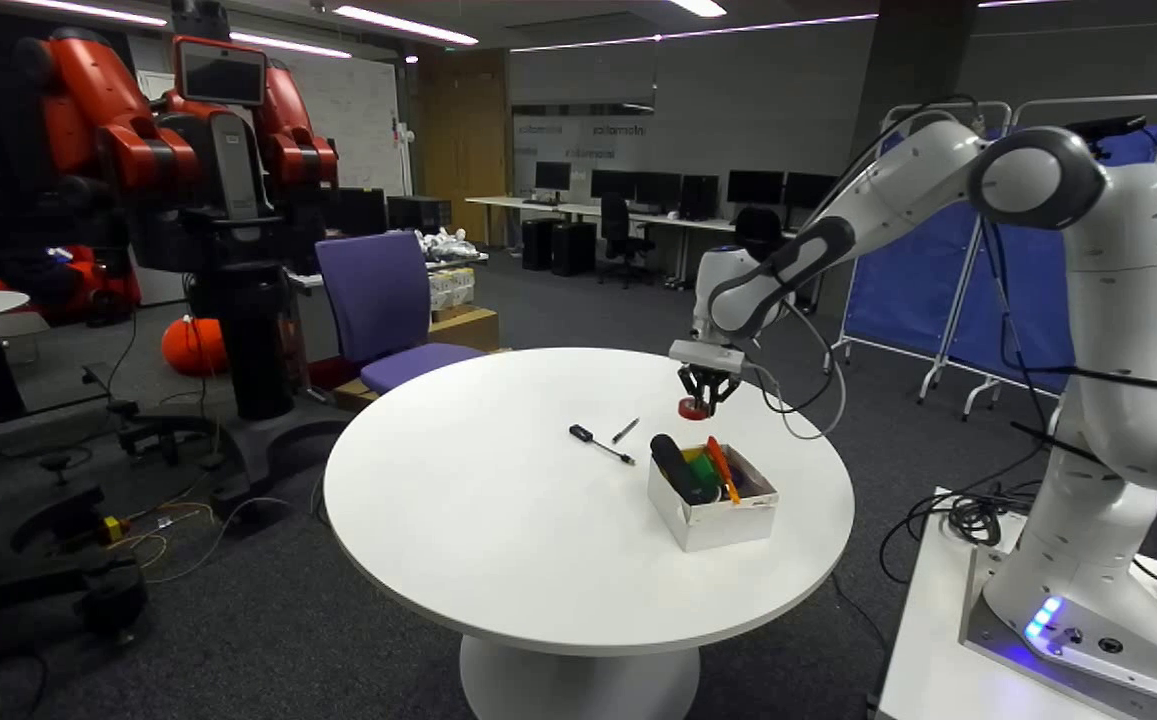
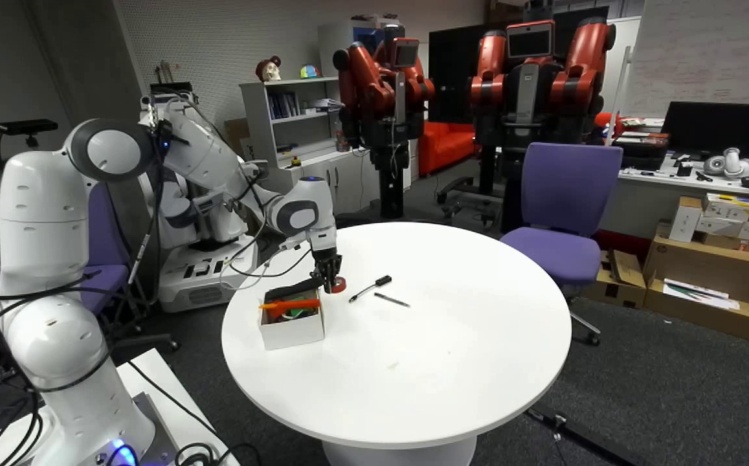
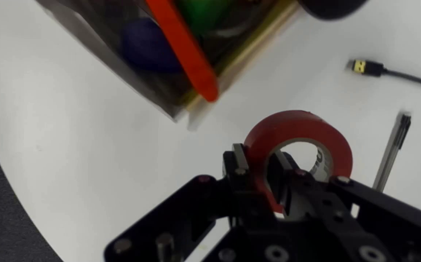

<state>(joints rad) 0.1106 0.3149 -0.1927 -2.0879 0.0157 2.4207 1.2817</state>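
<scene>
A roll of red tape (image 3: 297, 125) is pinched at its ring wall by my gripper (image 3: 259, 160). One finger lies against its outer side, and the other passes through the hole. Both exterior views show the red roll (image 1: 693, 409) at the fingertips, above the table, close to the box; its exact height above the tabletop is hard to judge. Close by stands a white open box (image 1: 723, 525) holding an orange item (image 3: 185, 51), a green item (image 3: 205, 14), a dark blue item (image 3: 148, 47) and a long black item (image 1: 676, 468).
A short black adapter cable (image 1: 598, 443) and a pen (image 2: 391, 299) lie on the round white table (image 2: 452, 362) near the box. Beyond the table's edge stands a purple chair (image 2: 562, 194). Loose cables hang along the arm (image 1: 843, 385).
</scene>
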